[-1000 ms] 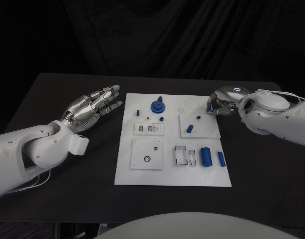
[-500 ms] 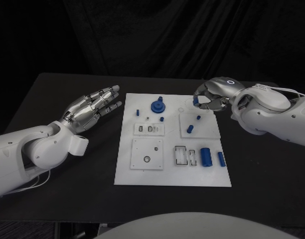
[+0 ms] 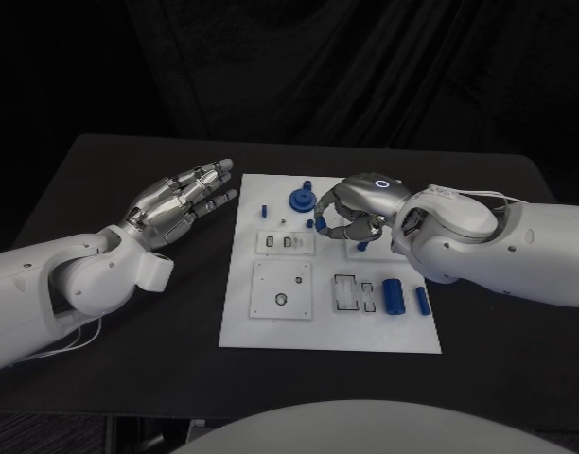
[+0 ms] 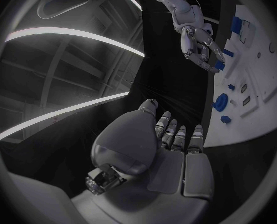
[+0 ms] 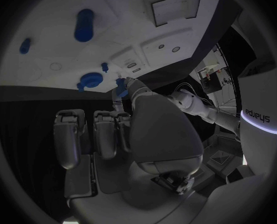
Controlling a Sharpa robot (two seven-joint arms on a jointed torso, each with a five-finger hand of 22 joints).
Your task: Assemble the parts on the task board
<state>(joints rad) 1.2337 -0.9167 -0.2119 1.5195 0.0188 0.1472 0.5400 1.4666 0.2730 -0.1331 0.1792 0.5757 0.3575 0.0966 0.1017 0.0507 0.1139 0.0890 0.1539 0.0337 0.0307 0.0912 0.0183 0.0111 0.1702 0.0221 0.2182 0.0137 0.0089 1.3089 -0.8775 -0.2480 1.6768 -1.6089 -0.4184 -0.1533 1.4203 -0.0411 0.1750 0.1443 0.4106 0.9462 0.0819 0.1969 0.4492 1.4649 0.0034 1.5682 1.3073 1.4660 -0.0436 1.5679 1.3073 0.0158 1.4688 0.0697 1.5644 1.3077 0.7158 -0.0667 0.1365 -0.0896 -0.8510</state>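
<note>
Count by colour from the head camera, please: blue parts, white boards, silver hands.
Blue parts: 7 (gear piece, two small pegs, part below the right hand, large cylinder, short cylinder, held part; the hand may hide more)
White task board: 1
Silver hands: 2 (left hand, right hand)
Total: 10

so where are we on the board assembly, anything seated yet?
Looks early. Possibly done: a blue gear-like part stands at the task board's far end; whether it is seated, I cannot tell. In hand: the right hand pinches a small blue part over the board's middle. Left: a blue cylinder and a smaller blue piece lie loose near the right edge. The left hand hovers open beside the board.
</note>
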